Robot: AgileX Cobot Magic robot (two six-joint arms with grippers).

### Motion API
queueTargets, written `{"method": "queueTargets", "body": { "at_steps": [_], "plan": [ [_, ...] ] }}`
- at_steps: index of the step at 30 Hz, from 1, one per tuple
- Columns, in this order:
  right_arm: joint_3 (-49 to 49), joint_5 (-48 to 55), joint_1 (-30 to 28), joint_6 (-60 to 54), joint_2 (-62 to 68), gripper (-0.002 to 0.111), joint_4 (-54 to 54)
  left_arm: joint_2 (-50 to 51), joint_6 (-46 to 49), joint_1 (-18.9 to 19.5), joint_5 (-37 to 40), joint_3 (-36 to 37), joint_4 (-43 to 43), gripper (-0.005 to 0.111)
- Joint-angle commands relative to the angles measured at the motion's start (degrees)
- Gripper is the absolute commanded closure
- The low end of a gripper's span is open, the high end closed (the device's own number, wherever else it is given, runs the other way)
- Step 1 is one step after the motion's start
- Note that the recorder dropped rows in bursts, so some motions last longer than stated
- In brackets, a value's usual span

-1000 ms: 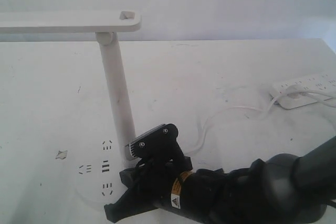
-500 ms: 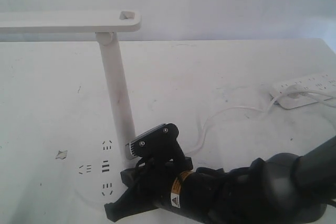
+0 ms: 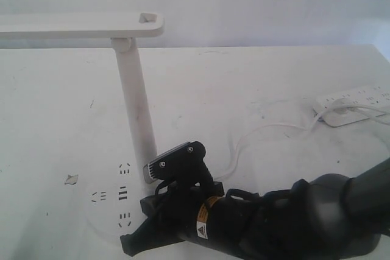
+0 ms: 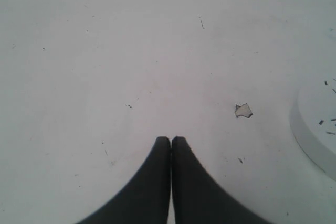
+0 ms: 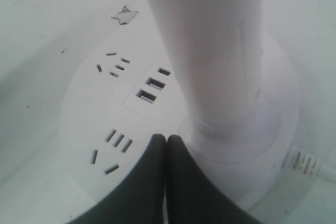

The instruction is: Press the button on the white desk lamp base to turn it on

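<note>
Fingers, right gripper (image 5: 166, 138): pressed tight together, holding nothing. The tips are over the top of the base (image 5: 86, 108), just beside the foot of the stem (image 5: 210, 40). I cannot tell if they touch the plastic.
Fingers, left gripper (image 4: 170, 140): also closed on each other, nothing held, over the bare table (image 4: 105, 51), apart from the base rim.
Base, place: flat on the table, in the lower left of the exterior view, partly under the right arm.
Base, direction: a round disc, so it has no long axis of its own, and its flat face looks up. The stem gives the long axis. It stands up from one side of the disc and leans a little to the left in the exterior view.
Head (image 3: 79, 25): a long flat bar on top of the stem, lying level and running to the left.
Button: I cannot make it out in any view.
Materials: the base is smooth white plastic with narrow dark socket slots (image 5: 118, 142) in groups and rectangular USB slots (image 5: 152, 83). The fingers are black, smooth and tapered. The table is white and scuffed, with a chip (image 4: 243, 110) near the base.
Cable (image 3: 268, 129): thin and white, curving toward the power strip (image 3: 356, 98) far on the right.
Hidden: the right arm covers the near side of the base. The frame edges cut off the head and the power strip.
</note>
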Motion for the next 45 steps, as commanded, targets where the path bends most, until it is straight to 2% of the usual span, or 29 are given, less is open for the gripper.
{"method": "queueTargets", "body": {
  "at_steps": [1, 5, 10, 13, 28, 35, 45],
  "plan": [
    [0.88, 10.03, 0.05, 0.23, 0.71, 0.108, 0.02, -0.21, -0.11, -0.31, -0.37, 0.19, -0.17, 0.107],
    [0.88, 9.22, 0.05, 0.03, 0.71, 0.108, -0.20, -0.21, -0.11, -0.31, -0.37, 0.19, -0.17, 0.107],
    [0.88, -1.02, 0.05, 0.33, 0.08, 0.108, -0.20, -0.21, -0.11, -0.31, -0.37, 0.19, -0.17, 0.107],
    [0.88, -2.86, 0.05, 0.29, -0.94, 0.108, -0.20, -0.21, -0.11, -0.31, -0.37, 0.19, -0.17, 0.107],
    [0.88, 0.50, 1.30, -0.17, -1.95, 0.108, -2.17, -0.21, -0.11, -0.31, -0.37, 0.19, -0.17, 0.107],
    [0.88, -2.12, 1.30, -1.54, -1.95, 0.108, 3.82, -0.21, -0.11, -0.31, -0.37, 0.19, -0.17, 0.107],
    [0.88, 1.62, 1.30, -1.54, -1.60, 0.108, 3.88, -0.21, -0.11, -0.31, -0.37, 0.19, -0.17, 0.107]
  ]
}}
